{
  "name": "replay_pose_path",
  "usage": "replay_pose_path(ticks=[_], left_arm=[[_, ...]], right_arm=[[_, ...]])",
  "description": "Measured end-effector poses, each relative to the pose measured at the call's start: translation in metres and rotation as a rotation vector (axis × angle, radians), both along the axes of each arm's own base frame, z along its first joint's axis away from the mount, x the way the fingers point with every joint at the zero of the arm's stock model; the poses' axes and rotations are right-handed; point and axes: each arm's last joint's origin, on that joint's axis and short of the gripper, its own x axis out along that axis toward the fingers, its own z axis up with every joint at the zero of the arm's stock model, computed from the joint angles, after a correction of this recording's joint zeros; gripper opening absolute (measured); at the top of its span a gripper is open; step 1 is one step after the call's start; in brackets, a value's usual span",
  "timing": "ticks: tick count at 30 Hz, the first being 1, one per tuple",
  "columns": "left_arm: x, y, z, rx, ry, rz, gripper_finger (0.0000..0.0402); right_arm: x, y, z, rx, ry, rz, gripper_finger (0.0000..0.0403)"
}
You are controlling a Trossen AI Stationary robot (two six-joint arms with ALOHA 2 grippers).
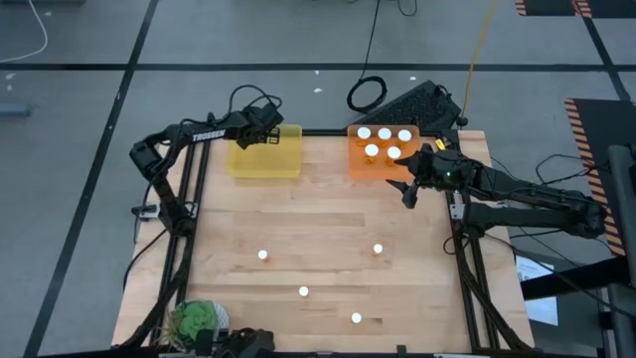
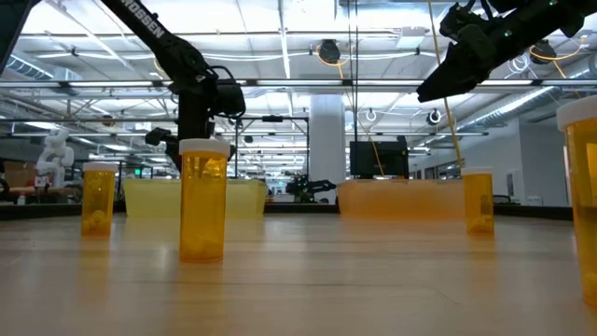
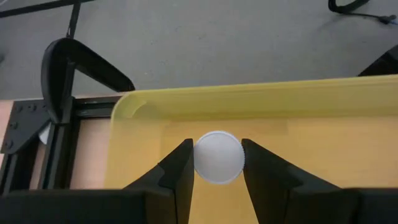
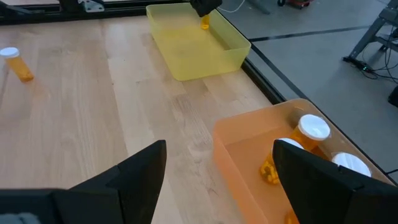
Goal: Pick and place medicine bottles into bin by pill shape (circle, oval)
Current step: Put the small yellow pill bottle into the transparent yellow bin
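Note:
My left gripper (image 1: 266, 133) hangs over the far part of the yellow bin (image 1: 265, 157), shut on a medicine bottle (image 4: 204, 23) with a white cap. My right gripper (image 1: 406, 192) stands open with nothing between its fingers, above the table just near of the orange bin (image 1: 360, 164). That bin holds several white-capped bottles (image 1: 384, 142). Several more amber bottles stand upright on the table: one (image 1: 262, 255) left of centre, one (image 1: 378, 249) right of centre, and two (image 1: 304, 291) (image 1: 356, 318) nearer the front edge. My left gripper pinches the bottle's round white cap (image 3: 217, 158) between its two fingers (image 3: 180, 167), one on each side of the cap's rim. The fingers point down from above. The amber body hangs upright below them, inside the yellow bin's outline and clear of its floor.
A green plant-like object (image 1: 196, 318) sits at the table's near left corner. Black frame rails (image 1: 189, 199) run along both table sides. A dark keyboard-like thing (image 1: 417, 102) lies beyond the orange bin. Bare wood lies between the bins and the standing bottles.

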Motion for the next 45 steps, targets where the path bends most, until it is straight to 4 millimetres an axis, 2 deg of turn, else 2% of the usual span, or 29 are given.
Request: replay_pose_path(ticks=[8,24,36,45], left_arm=[[-0.0004,0.0036,-0.0011,0.013,0.012,-0.010,0.0127],[0.0052,-0.0021,-0.0042,-0.003,0.002,-0.014,0.0128],[0.0051,-0.0024,-0.0043,-0.009,0.009,-0.024,0.0185],[0.0080,-0.0032,0.0007,-0.024,0.035,-0.071,0.0197]], right_arm=[[0.0001,0.0006,-0.0003,0.008,0.001,0.021,0.0287],[0.0003,0.0006,0.0000,0.008,-0.003,0.023,0.0287],[0.0001,0.0007,-0.0003,0.009,0.000,0.023,0.0287],[0.0001,0.0007,-0.0003,0.009,0.000,0.023,0.0287]])
